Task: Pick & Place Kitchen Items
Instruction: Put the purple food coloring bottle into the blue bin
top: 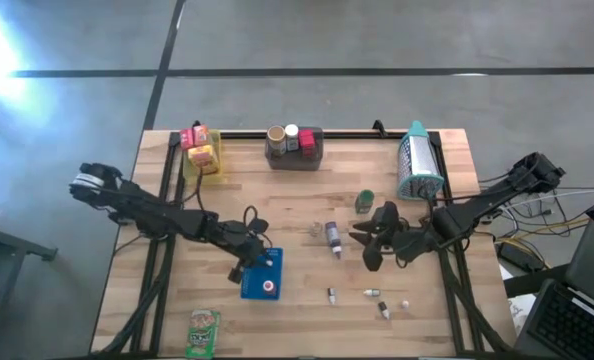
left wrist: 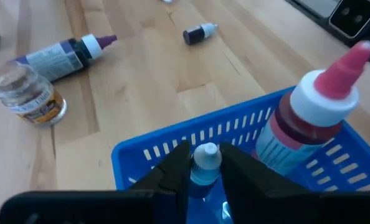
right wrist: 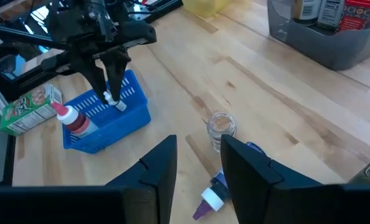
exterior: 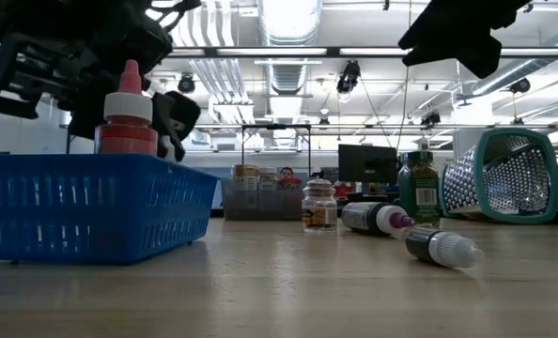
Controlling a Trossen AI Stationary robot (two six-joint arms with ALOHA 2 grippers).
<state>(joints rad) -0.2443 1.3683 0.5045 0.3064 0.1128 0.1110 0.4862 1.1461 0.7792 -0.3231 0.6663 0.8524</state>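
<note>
Two arms are working over a wooden table [top: 307, 300], and we are placing one item: the left gripper [left wrist: 205, 167] is hanging over the blue basket [left wrist: 191, 140], its jaws clamped on the neck of a small blue bottle [left wrist: 205, 158] beside the red bottle [left wrist: 316, 118] already standing inside. We are judging the next move as lowering the blue bottle to the basket floor, parting the jaws and lifting straight up, keeping clear of the red bottle. The right gripper [right wrist: 197, 168] is hovering above a small jar [right wrist: 221, 126] and a purple-capped bottle [right wrist: 217, 194], holding nothing, its jaws partly open. Around us, a grey bin [top: 294, 148], a yellow bin [top: 203, 160] and a teal grater [top: 418, 165] are sitting along the far edge, a green packet [top: 204, 332] near the front. Beyond the table, ceiling lights, monitors and cables are showing.
</note>
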